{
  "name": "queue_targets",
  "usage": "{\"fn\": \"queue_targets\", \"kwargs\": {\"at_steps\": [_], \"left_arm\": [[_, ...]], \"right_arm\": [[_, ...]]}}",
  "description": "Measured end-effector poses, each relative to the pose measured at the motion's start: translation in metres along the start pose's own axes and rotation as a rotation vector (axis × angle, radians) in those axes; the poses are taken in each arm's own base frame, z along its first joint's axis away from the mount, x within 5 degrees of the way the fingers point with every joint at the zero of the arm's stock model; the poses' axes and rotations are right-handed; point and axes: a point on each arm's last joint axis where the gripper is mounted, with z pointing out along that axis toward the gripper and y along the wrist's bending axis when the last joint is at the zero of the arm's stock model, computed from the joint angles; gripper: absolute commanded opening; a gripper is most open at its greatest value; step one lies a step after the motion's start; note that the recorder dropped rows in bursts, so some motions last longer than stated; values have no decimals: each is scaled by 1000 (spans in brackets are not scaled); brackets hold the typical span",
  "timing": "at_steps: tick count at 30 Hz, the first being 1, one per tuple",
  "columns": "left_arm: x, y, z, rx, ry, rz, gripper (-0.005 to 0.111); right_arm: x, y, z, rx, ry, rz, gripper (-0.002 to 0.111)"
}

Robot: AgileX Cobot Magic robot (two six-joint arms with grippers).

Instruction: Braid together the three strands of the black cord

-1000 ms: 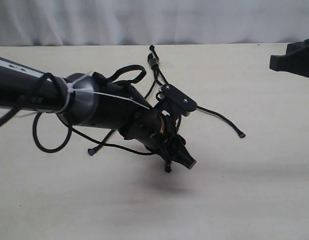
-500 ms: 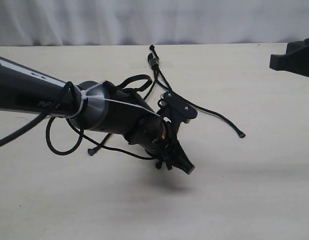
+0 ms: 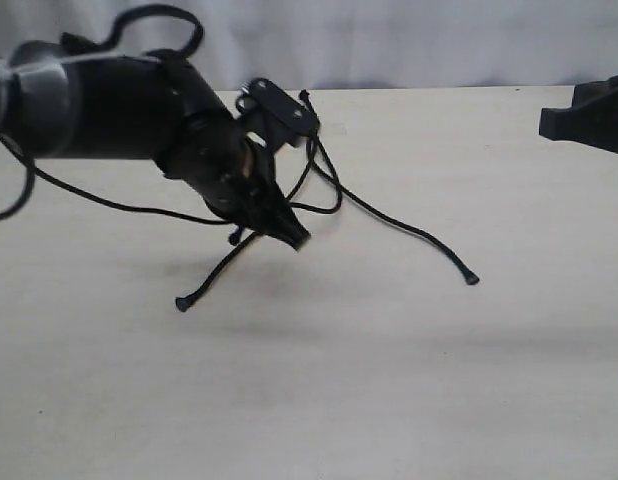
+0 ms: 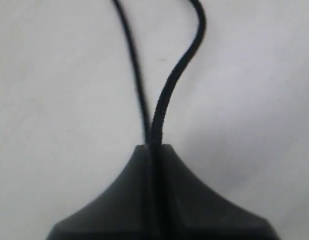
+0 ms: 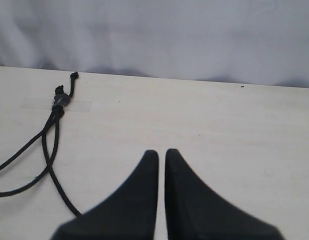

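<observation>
Black cord (image 5: 58, 101): left hand (image 3: 292, 237), pinched shut on one strand (image 4: 164, 100), has carried it toward 10 o'clock, so a crossing is probably underway.

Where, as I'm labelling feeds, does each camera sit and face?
Exterior: off the arms, facing across the table toward the curtain; shows the left arm, left gripper and part of the right arm.
Left wrist: on the left arm, looking past the left gripper, shut on a strand, at the table.
Right wrist: on the right arm, facing the curtain; shows the right gripper and black cord's knotted end.
Shared: exterior and left wrist both show that pinched strand.
</observation>
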Motion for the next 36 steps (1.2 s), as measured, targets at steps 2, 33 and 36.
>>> {"fn": "queue_targets", "kwargs": {"at_steps": [2,33,36], "left_arm": [[6,21,1,-26,3,-40,0],[63,-51,48,128,102,68,0],[58,-66,29,146,64,111,0]], "right_arm": [[0,0,0,0,0,0,4],[0,0,0,0,-2,0,4],[0,0,0,0,-2,0,4]]}}
